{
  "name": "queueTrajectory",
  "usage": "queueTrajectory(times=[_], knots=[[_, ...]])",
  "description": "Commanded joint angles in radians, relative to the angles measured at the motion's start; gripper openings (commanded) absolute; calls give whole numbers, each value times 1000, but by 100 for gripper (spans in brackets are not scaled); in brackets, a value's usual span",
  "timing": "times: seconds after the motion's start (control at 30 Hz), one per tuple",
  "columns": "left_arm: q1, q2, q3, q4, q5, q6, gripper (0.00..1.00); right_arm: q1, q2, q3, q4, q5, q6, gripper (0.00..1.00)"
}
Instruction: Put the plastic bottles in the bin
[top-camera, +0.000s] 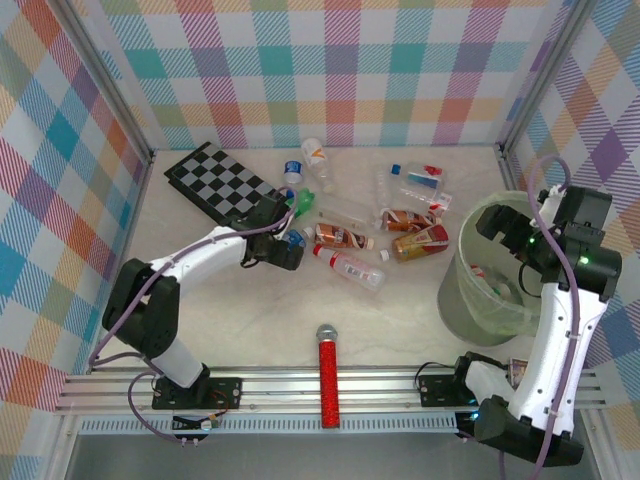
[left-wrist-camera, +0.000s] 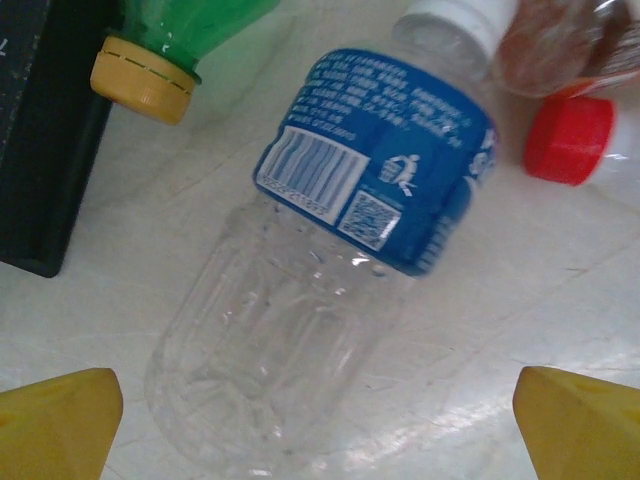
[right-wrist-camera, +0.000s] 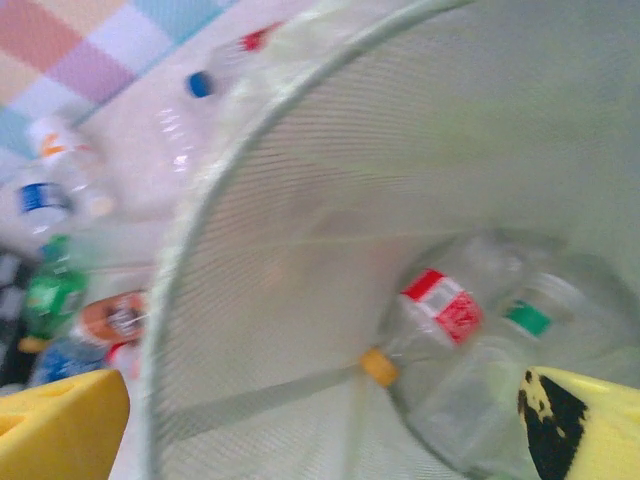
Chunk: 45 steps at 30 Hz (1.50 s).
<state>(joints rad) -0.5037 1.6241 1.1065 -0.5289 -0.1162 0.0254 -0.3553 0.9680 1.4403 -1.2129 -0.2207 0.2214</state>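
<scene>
Left gripper, jaws wide, hovers over blue-label bottle lying near checkerboard: I'd drop straight, straddle the clear body, close gently; right gripper, wide and empty, hangs over bin.

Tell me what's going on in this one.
Two arms are moving plastic bottles from the table into the bin. The left claw is open over a blue-labelled bottle lying on its side, not yet gripping it. The right claw hangs open above the bin, holding nothing. At least two bottles lie inside.
</scene>
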Motion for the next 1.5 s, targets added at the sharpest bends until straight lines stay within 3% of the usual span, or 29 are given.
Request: queueTrajectory(times=[0.0,0.2,0.33,0.43,0.6,0.67,0.77,0.93,1.1,1.23,1.47], knots=[[9,36,35,-12,-26,53,100,-7,-41,38,-13,-267,19,99],[19,103,51,-8,-48,48,99,-6,-85,-1,121,-799,115,100],[18,142,62,-7,-53,56,94,-5,-105,3,141,-907,113,99],[17,158,66,-9,-53,62,83,-5,-115,-2,148,-950,119,99],[18,173,72,-33,-31,61,62,6,-139,-80,229,-951,182,99],[18,163,70,-37,-23,55,54,35,-170,-148,356,-907,275,98],[18,116,61,-41,8,37,47,106,-166,-161,395,-824,299,98],[19,-7,43,-57,67,-3,46,286,-121,-167,439,-636,325,97],[11,-143,20,-42,209,-66,46,462,-41,-189,535,-484,359,96],[-11,-268,-55,72,379,-181,45,601,46,-205,633,-376,389,95],[-86,-419,-216,445,566,-432,45,775,239,-209,838,-317,453,97]])
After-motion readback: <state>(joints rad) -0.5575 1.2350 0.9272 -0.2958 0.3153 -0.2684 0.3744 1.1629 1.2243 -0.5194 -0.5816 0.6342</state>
